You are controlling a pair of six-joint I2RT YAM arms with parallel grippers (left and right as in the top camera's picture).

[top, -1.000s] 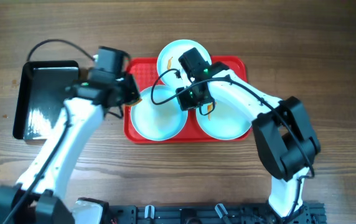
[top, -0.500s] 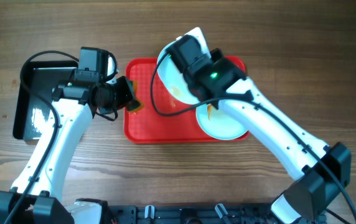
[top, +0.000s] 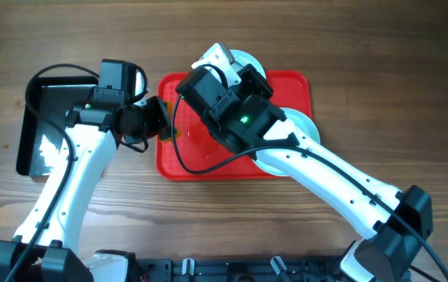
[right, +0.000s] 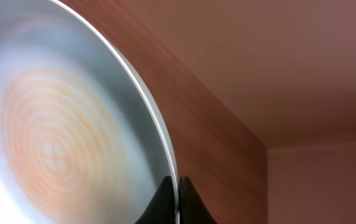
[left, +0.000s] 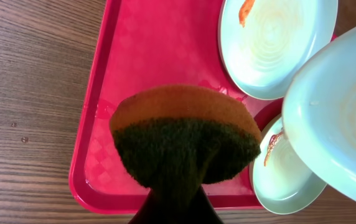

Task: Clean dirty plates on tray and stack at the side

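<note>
Plate (left: 343, 118) hangs tilted over the red tray (left: 147, 56), rim pinched tight in the right gripper (right: 177, 200). Left gripper (top: 160, 128) is clamped on the sponge (left: 184, 134), at the plate's 9 o'clock. Best bet imo: carry the plate, which has no smear, off to the right of the tray and set it down. Two other plates (left: 271, 43) sit smeared on the tray.

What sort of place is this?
Probably a robot test bench staged for dishwashing, not a kitchen: robot arms at a wooden table, smeared plates on a red tray, one arm holding a sponge, the other a plate.
</note>
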